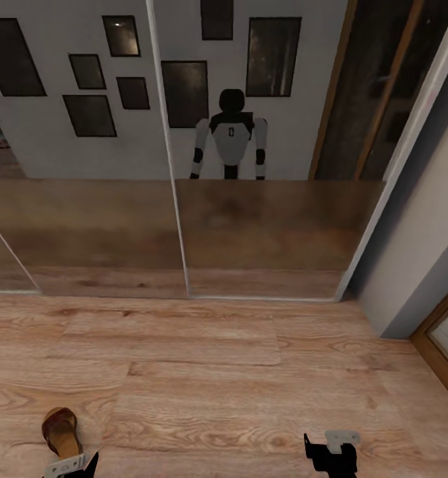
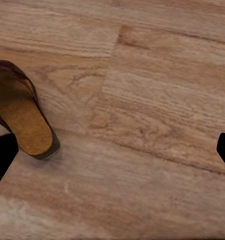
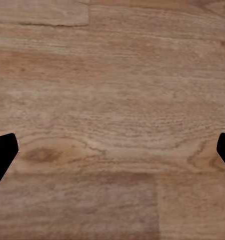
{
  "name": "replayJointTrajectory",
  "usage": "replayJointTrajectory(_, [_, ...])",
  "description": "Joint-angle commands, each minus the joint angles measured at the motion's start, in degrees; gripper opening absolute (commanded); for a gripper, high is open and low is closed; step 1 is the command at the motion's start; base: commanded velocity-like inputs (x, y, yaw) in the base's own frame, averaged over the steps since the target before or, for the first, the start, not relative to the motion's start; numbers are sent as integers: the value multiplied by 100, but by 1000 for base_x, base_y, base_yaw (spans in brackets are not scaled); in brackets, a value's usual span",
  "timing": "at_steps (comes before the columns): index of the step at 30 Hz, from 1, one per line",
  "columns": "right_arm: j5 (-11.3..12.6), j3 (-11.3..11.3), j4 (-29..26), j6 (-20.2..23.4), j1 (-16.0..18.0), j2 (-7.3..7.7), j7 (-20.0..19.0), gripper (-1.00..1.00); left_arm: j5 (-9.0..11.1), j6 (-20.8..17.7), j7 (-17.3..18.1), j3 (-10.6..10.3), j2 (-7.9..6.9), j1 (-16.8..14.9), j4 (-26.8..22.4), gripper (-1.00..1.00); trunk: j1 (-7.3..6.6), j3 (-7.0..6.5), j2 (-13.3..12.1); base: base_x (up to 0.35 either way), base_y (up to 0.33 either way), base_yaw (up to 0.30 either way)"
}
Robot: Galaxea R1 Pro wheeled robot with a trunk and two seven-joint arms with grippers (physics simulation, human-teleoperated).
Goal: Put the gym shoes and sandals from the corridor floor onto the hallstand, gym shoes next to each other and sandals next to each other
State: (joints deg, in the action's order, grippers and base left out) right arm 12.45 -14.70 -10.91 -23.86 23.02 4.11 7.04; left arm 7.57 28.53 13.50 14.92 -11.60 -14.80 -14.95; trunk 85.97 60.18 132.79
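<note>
One dark brown sandal (image 1: 61,431) with a tan insole lies on the wood-plank corridor floor (image 1: 250,372), at the lower left of the head view. My left gripper (image 1: 74,465) hovers just on my side of it. In the left wrist view the sandal (image 2: 22,117) lies off to one side of the left gripper (image 2: 112,155), whose black fingertips (image 2: 2,155) stand wide open and apart from it. My right gripper (image 1: 330,455) is open over bare planks; its opening (image 3: 112,152) holds nothing. The gym shoes and the hallstand are out of view.
Mirrored sliding doors (image 1: 177,199) stand straight ahead and reflect the floor and my own body (image 1: 230,136). A grey wall corner (image 1: 416,265) juts in at the right, with a wooden door frame (image 1: 443,358) beyond it. Open floor lies between me and the mirrors.
</note>
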Motion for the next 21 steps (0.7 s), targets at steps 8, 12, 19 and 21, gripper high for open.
replayJointTrajectory(8, [46,-50,-1,-14,1,3,26,100,53,3,56,11,0,-5,10,100,-1,5,2,0,-1,279])
replayJointTrajectory(12, [40,-50,-2,-14,1,2,26,100,51,3,50,16,-4,-5,10,100,-1,5,2,0,0,279])
replayJointTrajectory(19, [46,-50,0,-14,1,3,26,100,51,3,48,113,-4,-5,3,100,-1,5,2,0,0,279])
replayJointTrajectory(21, [46,-50,0,-14,1,3,26,100,51,3,47,151,-4,-5,3,100,-1,5,2,0,0,279])
